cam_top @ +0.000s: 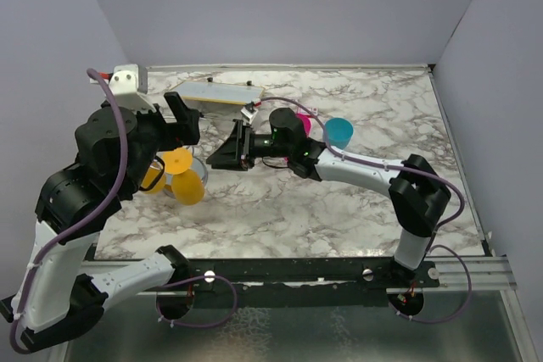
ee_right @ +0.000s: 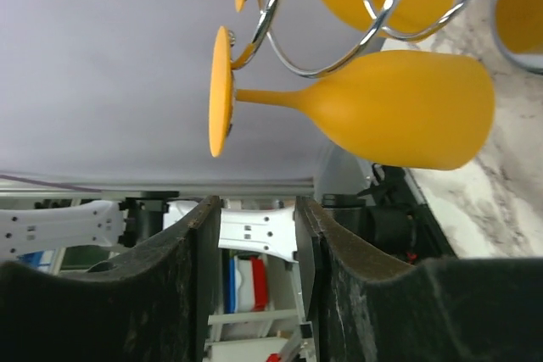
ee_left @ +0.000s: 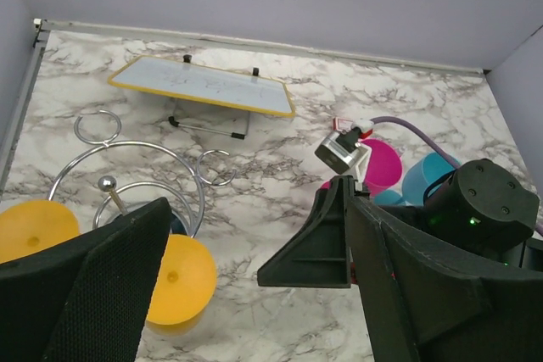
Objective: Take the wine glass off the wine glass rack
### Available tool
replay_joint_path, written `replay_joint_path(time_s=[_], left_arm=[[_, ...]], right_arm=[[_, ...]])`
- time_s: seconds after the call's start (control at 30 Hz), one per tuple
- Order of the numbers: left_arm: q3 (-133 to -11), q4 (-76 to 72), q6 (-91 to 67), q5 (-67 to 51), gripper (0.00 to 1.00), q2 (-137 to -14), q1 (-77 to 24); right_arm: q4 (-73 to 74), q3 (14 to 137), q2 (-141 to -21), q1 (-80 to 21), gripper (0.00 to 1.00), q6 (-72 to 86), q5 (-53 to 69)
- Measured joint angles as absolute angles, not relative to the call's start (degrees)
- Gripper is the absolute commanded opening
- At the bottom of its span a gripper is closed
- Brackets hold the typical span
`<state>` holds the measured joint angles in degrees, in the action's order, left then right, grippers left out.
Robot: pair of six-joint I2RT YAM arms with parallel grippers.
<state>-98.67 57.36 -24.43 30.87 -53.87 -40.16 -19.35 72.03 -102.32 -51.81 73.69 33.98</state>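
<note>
From above, I'm looking at the left centre of the frame, where a wine glass (cam_top: 178, 161) is showing its round yellow foot. It is bunched with others like it under the left arm. The right end effector (cam_top: 216, 157) is pointing at the bunch from just beside it, over the marble tabletop (cam_top: 339, 201). The left end effector (cam_top: 187, 125) is hovering at the bunch's upper edge.

Through the left wrist camera, the wine glass rack (ee_left: 107, 182) is sitting at the left of the frame, its chrome wires curling round a ball-topped post. A wine glass (ee_left: 174, 277) is hanging at lower left. The left fingers (ee_left: 85, 294) are standing wide apart with nothing between them.

Through the right wrist camera, which is turned on its side, a wine glass (ee_right: 382, 108) is filling the upper right. Its foot is to the left, its thin stem is running through a wire loop, and its bowl is pointing toward the tabletop at the right edge. The right fingers (ee_right: 182, 277) are standing apart with a narrow gap, gripping nothing, and the glass is lying off to one side of that gap.

I'm judging the glass to be matte plastic: light, stiff and not brittle. The bowl is looking smooth and rounded, so it is likely to slip from flat pads. The stem just under the foot is looking like the better hold, though the glass may pivot there. It is probably going to have to slide out through the loop's opening, and the light rack may drag or tip with it.
</note>
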Motion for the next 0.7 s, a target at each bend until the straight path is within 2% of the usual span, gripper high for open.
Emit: replay_joint_path(time_s=[0.33,0.7], left_arm=[[-96.95,55.11,-23.4,29.74,0.9,-51.42,-40.16],[-96.95,54.41,-22.35,29.54,0.9,-49.98,-40.16]], right_arm=[[-21.15,80.53,-107.0,-54.92,0.38,78.32,33.85],[-21.06,82.43,-110.59,-56.03,0.33,79.37,32.86]])
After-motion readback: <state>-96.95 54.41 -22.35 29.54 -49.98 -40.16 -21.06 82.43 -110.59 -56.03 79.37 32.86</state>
